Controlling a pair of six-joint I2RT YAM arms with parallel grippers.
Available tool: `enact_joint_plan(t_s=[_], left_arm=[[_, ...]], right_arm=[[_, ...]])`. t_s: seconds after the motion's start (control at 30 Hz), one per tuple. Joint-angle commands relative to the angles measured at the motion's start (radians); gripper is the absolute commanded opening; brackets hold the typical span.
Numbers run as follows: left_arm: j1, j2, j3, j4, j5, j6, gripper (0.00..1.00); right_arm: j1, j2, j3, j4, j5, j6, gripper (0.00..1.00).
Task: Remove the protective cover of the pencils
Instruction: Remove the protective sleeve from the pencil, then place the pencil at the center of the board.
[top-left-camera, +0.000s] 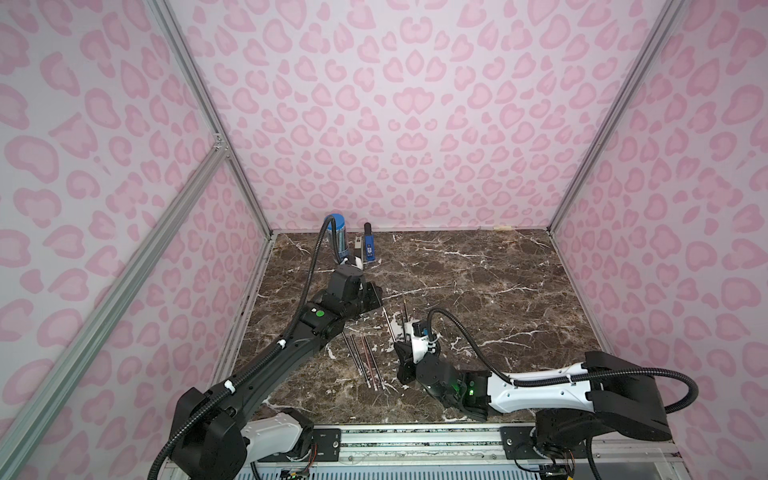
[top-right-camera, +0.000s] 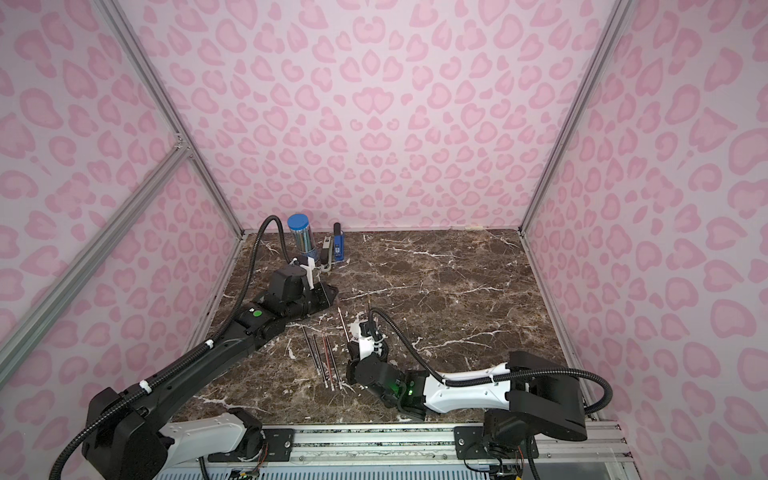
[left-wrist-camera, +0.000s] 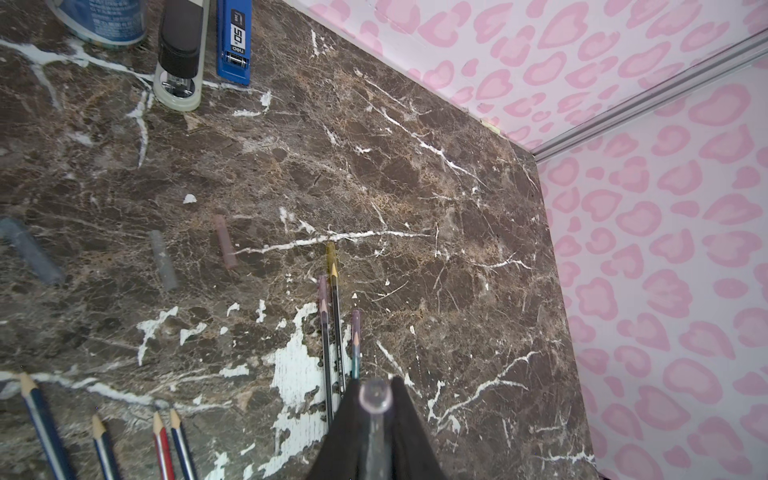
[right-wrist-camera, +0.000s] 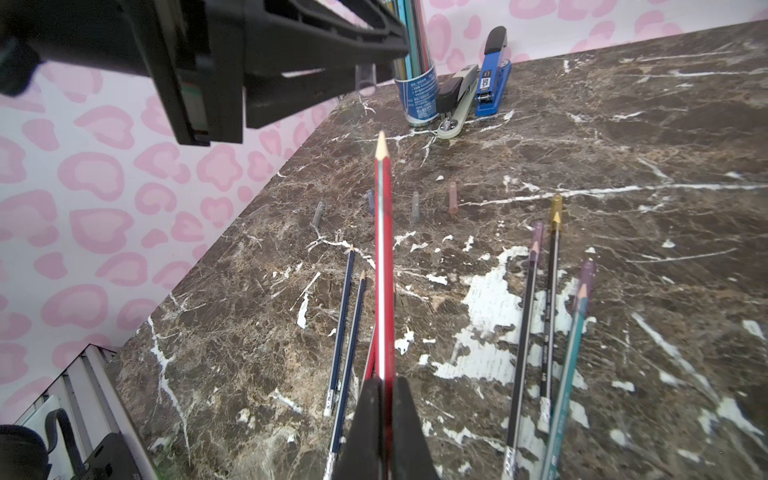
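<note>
your left gripper (left-wrist-camera: 375, 388) was pinched narrow on a small clear plastic cap (right-wrist-camera: 365, 80), which poked out between its tips, clear of the table. your right gripper (right-wrist-camera: 384, 384) was clamped tight on the shaft of a long red wooden pencil (right-wrist-camera: 383, 249), whose pale sharpened tip was bare and pointed out ahead of its jaws, toward the left gripper but apart from it. so this pencil's cover was off, and the step in hand looked like the end of a pull-off: cap in one gripper, stripped pencil in the other. on the dark brown marble-patterned tabletop (right-wrist-camera: 623, 166), out past the held pencil's tip, lay four loose translucent caps (right-wrist-camera: 415, 208), greyish, bluish and pink. beside the right gripper, on the side toward your left arm, lay bare-tipped blue pencils (right-wrist-camera: 340, 324). just beside it on the other side lay three thin capped pencils (right-wrist-camera: 552, 291), two with purple caps and one with gold. i judged the task past its middle, with those three left. next you needed to let the clear plastic cap drop among the loose ones and lay the red wooden pencil down with the bare ones. then the right gripper had to take a capped pencil by its shaft and bring the capped end to the left gripper's tips. the caps looked small and slick, so the pinch needed to land squarely on the cap, not the wood.
</note>
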Motion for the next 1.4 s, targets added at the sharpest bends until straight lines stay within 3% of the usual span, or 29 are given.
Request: enact_joint_plan(t_s=[0.0, 0.2, 0.77, 1.37], left_arm=[[0.014, 0.014, 0.016, -0.001, -0.020, 0.018, 0.18], [0.041, 0.046, 0.032, 0.001, -0.012, 0.022, 0.17], [0.076, 0.112, 0.067, 0.003, -0.008, 0.043, 0.16], [0.088, 0.111, 0.065, 0.002, -0.001, 0.052, 0.16]], right_arm=[[0.005, -0.006, -0.025, 0.019, 0.028, 0.033, 0.06], [0.014, 0.017, -0.037, 0.029, 0.037, 0.058, 0.06], [0.015, 0.353, 0.137, -0.054, -0.018, 0.181, 0.03], [-0.030, 0.456, 0.180, -0.121, -0.020, 0.238, 0.04]])
